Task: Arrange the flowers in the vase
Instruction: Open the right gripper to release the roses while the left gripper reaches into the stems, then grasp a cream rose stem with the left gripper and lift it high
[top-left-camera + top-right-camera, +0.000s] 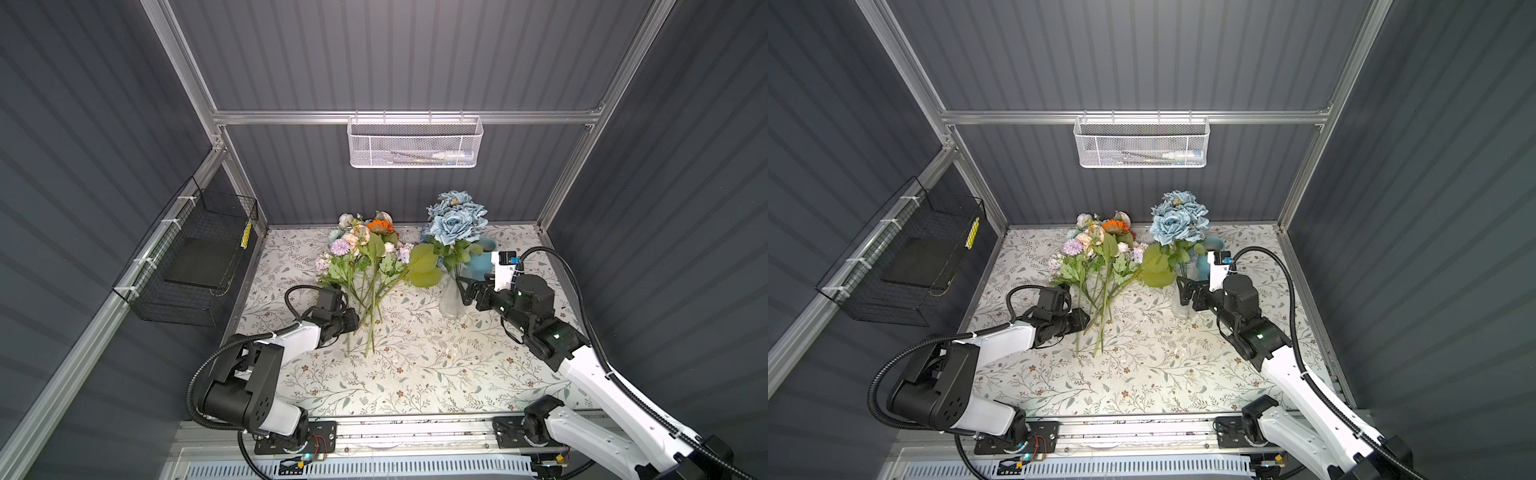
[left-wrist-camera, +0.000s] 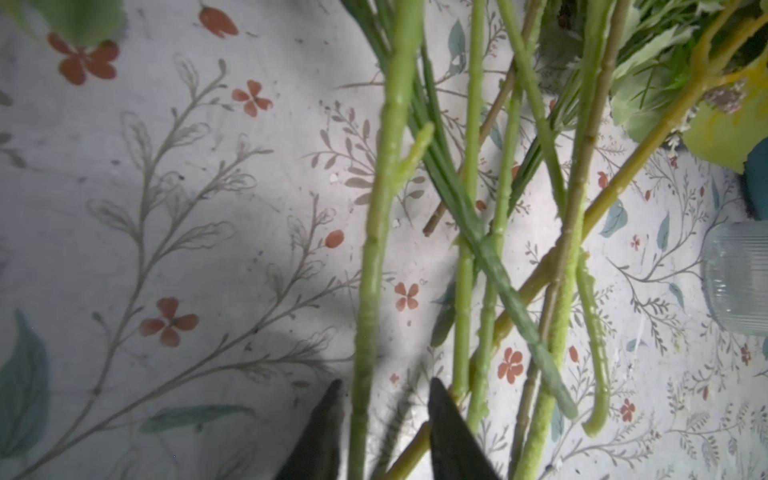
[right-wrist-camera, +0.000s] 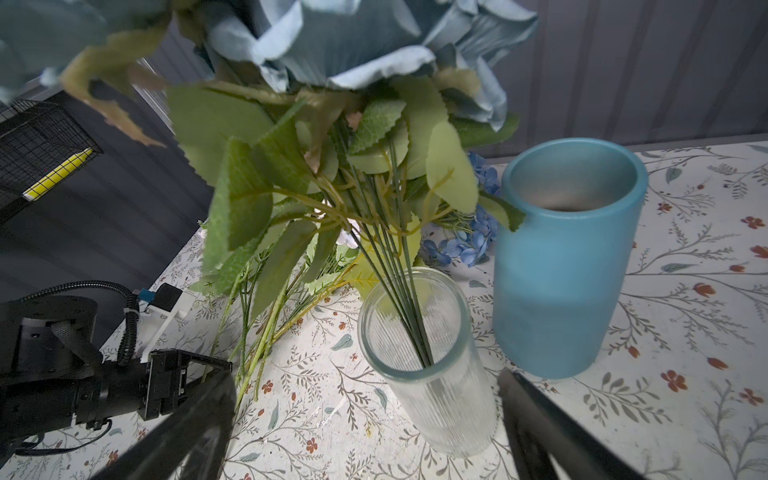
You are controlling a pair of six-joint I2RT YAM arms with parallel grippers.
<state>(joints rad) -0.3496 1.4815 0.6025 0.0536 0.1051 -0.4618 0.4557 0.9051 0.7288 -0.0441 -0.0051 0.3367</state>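
Observation:
Loose flowers (image 1: 365, 257) (image 1: 1100, 257) with lilac, white, pink and orange blossoms lie in a pile on the table, their green stems (image 2: 374, 249) crossing toward the front. My left gripper (image 1: 356, 322) (image 2: 383, 384) lies low at the stem ends. Its jaws stand narrowly apart on either side of a light green stem and a yellow-green one, with a gap showing beside them. A clear ribbed glass vase (image 1: 453, 301) (image 3: 440, 399) holds a spray of blue roses (image 1: 455, 216) (image 3: 353, 41). My right gripper (image 1: 467, 291) (image 3: 365, 374) stands wide open, one finger on each side of the vase, touching neither side.
A frosted blue cylinder (image 1: 482, 259) (image 3: 569, 266) stands just behind the glass vase. A black wire basket (image 1: 195, 257) hangs on the left wall and a white mesh basket (image 1: 413, 143) on the back rail. The floral tablecloth (image 1: 415, 365) covers the table.

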